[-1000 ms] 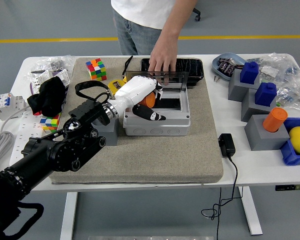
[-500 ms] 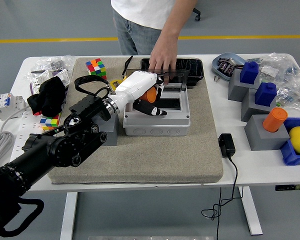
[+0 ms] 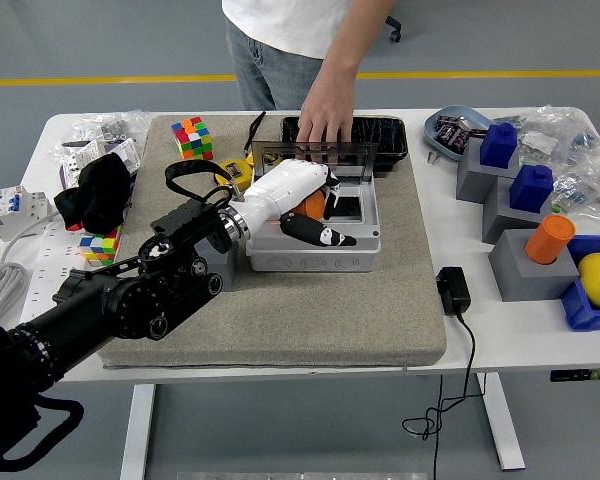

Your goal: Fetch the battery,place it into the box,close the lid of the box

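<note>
Battery: orange, pinched in my left hand, held over the open well of the white box | lid: standing up at box's far edge, person's hand resting on it | box on grey mat on table | right arm: I can't see it

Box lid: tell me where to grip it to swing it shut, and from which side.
Grip the lid by its free top edge, coming from the far side. It stands upright, apparently hinged along the box rear wall, where the person's hand steadies it.
</note>
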Tool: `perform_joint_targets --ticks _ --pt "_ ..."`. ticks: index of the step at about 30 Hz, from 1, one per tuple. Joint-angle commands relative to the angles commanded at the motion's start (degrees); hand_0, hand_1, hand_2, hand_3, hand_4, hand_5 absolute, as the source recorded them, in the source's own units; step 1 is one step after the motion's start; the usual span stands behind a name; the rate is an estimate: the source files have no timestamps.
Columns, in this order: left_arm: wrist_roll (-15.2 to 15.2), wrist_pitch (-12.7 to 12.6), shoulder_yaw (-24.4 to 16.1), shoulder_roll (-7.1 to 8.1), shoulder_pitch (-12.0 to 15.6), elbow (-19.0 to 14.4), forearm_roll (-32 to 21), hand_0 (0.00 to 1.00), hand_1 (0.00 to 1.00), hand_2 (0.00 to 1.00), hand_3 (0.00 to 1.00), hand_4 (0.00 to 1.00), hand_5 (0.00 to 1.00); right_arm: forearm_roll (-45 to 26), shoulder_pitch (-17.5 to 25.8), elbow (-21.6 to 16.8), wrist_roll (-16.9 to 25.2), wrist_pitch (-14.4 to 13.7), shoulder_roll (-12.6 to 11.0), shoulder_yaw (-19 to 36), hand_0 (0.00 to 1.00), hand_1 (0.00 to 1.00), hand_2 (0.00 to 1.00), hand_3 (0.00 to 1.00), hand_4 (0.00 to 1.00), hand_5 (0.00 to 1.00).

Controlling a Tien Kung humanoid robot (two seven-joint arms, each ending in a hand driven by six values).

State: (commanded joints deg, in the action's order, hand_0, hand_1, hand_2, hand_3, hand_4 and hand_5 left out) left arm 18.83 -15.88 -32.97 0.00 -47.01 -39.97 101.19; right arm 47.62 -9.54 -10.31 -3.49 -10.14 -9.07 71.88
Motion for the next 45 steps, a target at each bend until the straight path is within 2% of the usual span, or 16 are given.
perform_joint_targets --ticks 1,6,18,19,24,25,26,35,41,45 --pt "0.06 -0.01 -0.06 0.00 -0.07 0.19 -0.07 0.035 0.002 0.002 0.002 0.998 0.752 -0.04 0.01 0.00 -0.01 0.01 0.00 -0.09 0.846 0.831 0.804 0.822 0.998 0.998" --pt "0.17 -0.24 -0.32 0.00 -0.51 1.01 -0.01 0.035 0.002 0.002 0.002 0.998 0.752 -0.12 -0.05 0.00 -0.04 0.00 -0.05 -0.43 0.846 0.831 0.804 0.822 0.998 0.998" --pt "0.33 -0.54 3.65 0.00 -1.70 4.29 -2.19 0.036 0.002 0.002 0.002 0.998 0.771 -0.36 -0.20 0.00 -0.19 -0.12 -0.20 -1.32 0.846 0.830 0.804 0.822 0.998 0.998" --pt "0.30 -0.44 3.70 0.00 -1.74 4.50 -2.44 0.036 0.002 0.002 0.002 0.998 0.817 -0.38 -0.18 0.00 -0.18 -0.11 -0.19 -1.37 0.846 0.830 0.804 0.821 0.998 0.998" --pt "0.48 -0.19 3.60 0.00 -2.01 5.36 -3.81 0.036 0.002 0.002 0.002 0.998 0.817 -0.42 -0.15 0.00 -0.19 -0.09 -0.18 -1.59 0.846 0.830 0.804 0.821 0.998 0.998" --pt "0.51 -0.22 3.47 0.00 -2.12 5.41 -3.64 0.037 0.002 0.002 0.002 0.998 0.899 -0.52 -0.20 0.00 -0.19 -0.11 -0.20 -1.73 0.846 0.830 0.804 0.822 0.998 0.998" --pt "0.52 -0.24 3.43 0.00 -2.15 5.41 -3.55 0.037 0.002 0.002 0.002 0.998 0.899 -0.48 -0.22 0.00 -0.21 -0.11 -0.20 -1.69 0.846 0.830 0.804 0.822 0.998 0.998" --pt "1.08 -0.62 3.65 0.00 -2.20 4.73 -3.12 0.041 0.002 0.002 0.002 0.998 0.930 -0.19 -0.33 0.00 -0.37 -0.09 -0.27 -1.28 0.847 0.830 0.804 0.822 0.998 0.998" --pt "1.14 -0.58 3.29 0.00 -2.71 2.03 -4.70 0.042 0.002 0.002 0.002 0.998 0.908 -0.41 -0.53 0.00 -0.22 -0.18 -0.24 -1.49 0.847 0.830 0.804 0.822 0.998 0.998" --pt "1.25 -0.40 4.83 0.00 -3.19 0.26 -7.37 0.042 0.002 0.002 0.002 0.998 0.904 -0.41 -0.76 0.00 -0.26 -0.24 -0.21 -1.65 0.847 0.830 0.804 0.822 0.998 0.998"
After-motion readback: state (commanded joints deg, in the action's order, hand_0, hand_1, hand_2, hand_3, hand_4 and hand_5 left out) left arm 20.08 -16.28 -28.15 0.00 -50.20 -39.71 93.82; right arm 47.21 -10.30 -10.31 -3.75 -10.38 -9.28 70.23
